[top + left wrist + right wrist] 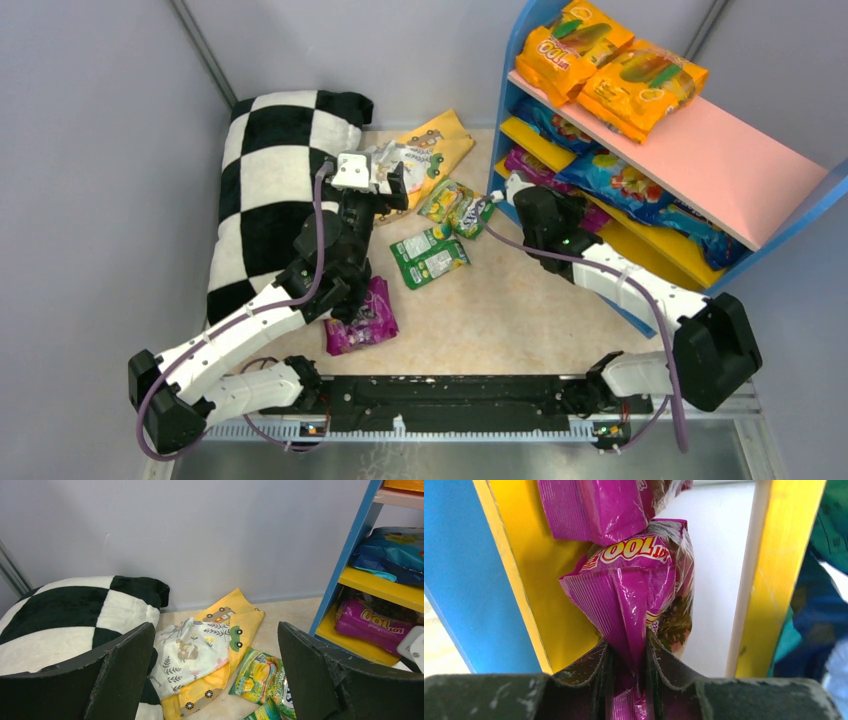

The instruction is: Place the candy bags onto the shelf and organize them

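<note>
Right claw [626, 652]: pinching the crimped end of a purple candy bag [634, 575], which lies inside the shelf [469, 580] against a yellow board. Left claw [215, 630]: spread, holding nothing, above the desk [520, 310]. Orange bags [610, 65]: on the pink top board. Green bags [432, 257] and second purple bag [362, 320]: loose on the desk.

This was a robotics test cell staged as a small shop corner. Plain lilac-grey panels [100, 150] closed in a beige worktop [520, 310]. A left arm [240, 335] and a right arm [620, 280] stood bolted to a black rail [450, 395]. The props were a toy-bright shelf [720, 160] stocked with candy bags [590, 55], a checkered pillow [270, 170] and a cartoon-print cloth [440, 140].
</note>
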`<state>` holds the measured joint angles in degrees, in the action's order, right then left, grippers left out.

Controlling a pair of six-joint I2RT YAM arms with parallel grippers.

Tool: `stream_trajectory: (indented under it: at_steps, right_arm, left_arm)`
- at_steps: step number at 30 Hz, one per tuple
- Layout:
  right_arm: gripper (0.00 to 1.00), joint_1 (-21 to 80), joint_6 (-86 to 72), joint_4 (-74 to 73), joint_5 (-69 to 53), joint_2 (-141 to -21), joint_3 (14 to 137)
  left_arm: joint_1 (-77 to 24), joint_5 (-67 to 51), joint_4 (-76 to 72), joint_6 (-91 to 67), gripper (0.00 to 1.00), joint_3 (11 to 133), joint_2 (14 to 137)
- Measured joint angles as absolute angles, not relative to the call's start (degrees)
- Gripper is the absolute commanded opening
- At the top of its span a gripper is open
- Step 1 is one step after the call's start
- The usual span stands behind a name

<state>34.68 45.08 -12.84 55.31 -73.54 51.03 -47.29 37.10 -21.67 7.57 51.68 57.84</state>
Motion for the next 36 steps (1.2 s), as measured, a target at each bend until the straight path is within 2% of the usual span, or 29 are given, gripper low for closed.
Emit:
stream_trajectory:
  at_steps: [12, 15, 19, 22, 25, 32, 35, 36]
  right_arm:
    - [0.01, 34.76, 46.94, -6.92, 50.15, -75.55, 51.03]
    - [0.24, 34.79, 46.89, -6.87, 50.33, -75.57, 51.03]
    - [0.43, 34.96, 45.74, -7.4, 50.61, -75.64, 51.03]
    - [0.68, 35.73, 41.78, -12.27, 49.54, -75.94, 51.99]
    - [0.77, 37.5, 36.99, -18.9, 48.51, -76.25, 54.33]
    - [0.76, 42.26, 27.03, -30.72, 47.9, -76.25, 59.64]
    - [0.63, 42.37, 24.05, -33.47, 48.21, -76.07, 60.55]
    - [0.62, 42.37, 23.68, -33.98, 48.51, -75.88, 60.51]
  left_arm:
    - [-47.29, 37.1, -21.67, 7.6, 0.99, 51.68, 57.84]
    - [-47.22, 37.08, -21.67, 7.6, 0.99, 51.7, 57.84]
    - [-47.18, 37.08, -21.67, 7.6, 0.99, 51.7, 57.84]
    - [-47.07, 37.08, -21.67, 7.6, 0.99, 51.7, 57.84]
    - [-46.96, 37.06, -21.67, 7.6, 0.99, 51.7, 57.84]
    - [-46.85, 37.04, -21.34, 7.55, 0.99, 51.77, 57.87]
    - [-46.81, 37.04, -21.26, 7.55, 0.99, 51.79, 57.89]
    - [-46.81, 37.04, -21.21, 7.53, 0.99, 51.79, 57.89]
